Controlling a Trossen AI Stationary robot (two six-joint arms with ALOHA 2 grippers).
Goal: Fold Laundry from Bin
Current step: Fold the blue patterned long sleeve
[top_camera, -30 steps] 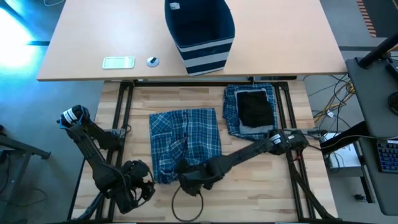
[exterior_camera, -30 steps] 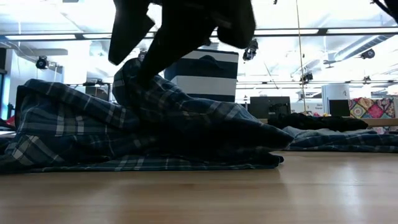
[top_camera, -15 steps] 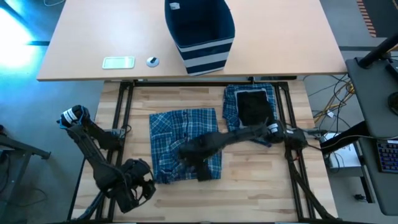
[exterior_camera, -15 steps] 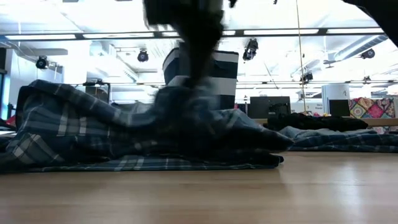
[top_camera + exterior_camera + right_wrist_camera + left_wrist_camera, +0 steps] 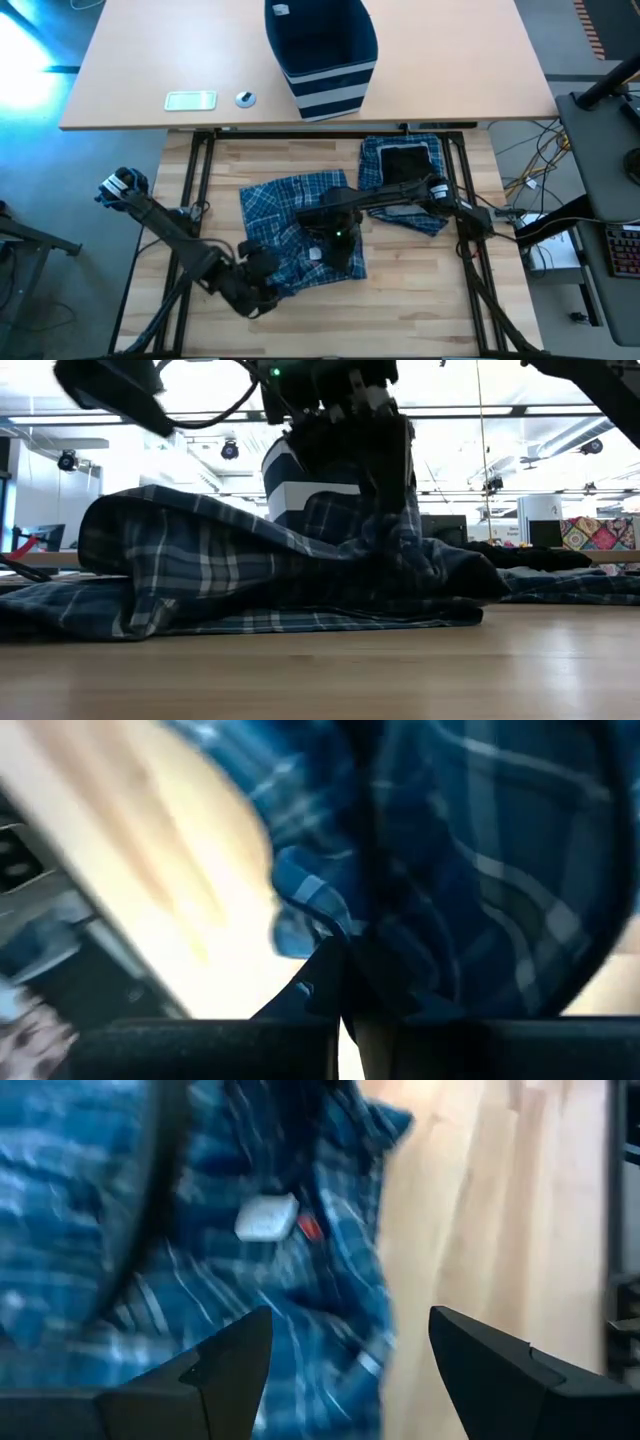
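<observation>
done: folded plaid stack point(image 5: 405, 180) with black piece point(image 5: 408, 172) upper right | in hand: plaid garment point(image 5: 300, 230) at centre, half folded | right gripper point(image 5: 335, 232) clamped on it | left gripper point(image 5: 262, 290) parted at its lower-left edge | bin point(image 5: 320, 55) top centre, looks emptied

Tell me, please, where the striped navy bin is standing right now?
In the high view the bin stands upright on the far tan table, near its middle, beyond the wooden work surface. A pale flat object and a small round item lie to its left.

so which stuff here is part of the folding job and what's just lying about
Job: plaid garment, right gripper shut on it, left gripper open beside it, folded stack, bin.
Lying about: pale flat object, small round object.
</observation>
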